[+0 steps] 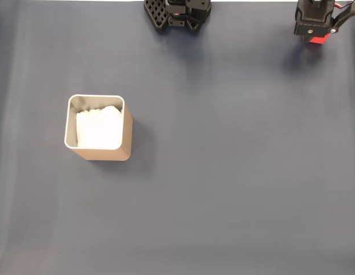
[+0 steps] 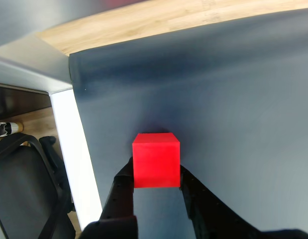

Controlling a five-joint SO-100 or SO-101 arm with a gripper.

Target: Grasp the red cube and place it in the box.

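Light in the fixed view is even and soft — the dark mat (image 1: 223, 172) shows faint pale streaks at the left edge. The box (image 1: 97, 128) casts a weak shadow to its right, and its white lining is nearly blown out. In the wrist view the cube (image 2: 155, 160) is sharp and saturated, with a dark shadow behind it — the upper left corner is blurred.

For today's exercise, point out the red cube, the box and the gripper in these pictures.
red cube (image 2: 156, 164): wrist view, on its front face.
box (image 1: 127, 133): fixed view, on its tan right-hand wall.
gripper (image 2: 156, 181): wrist view, midway between the fingertips flanking the cube.
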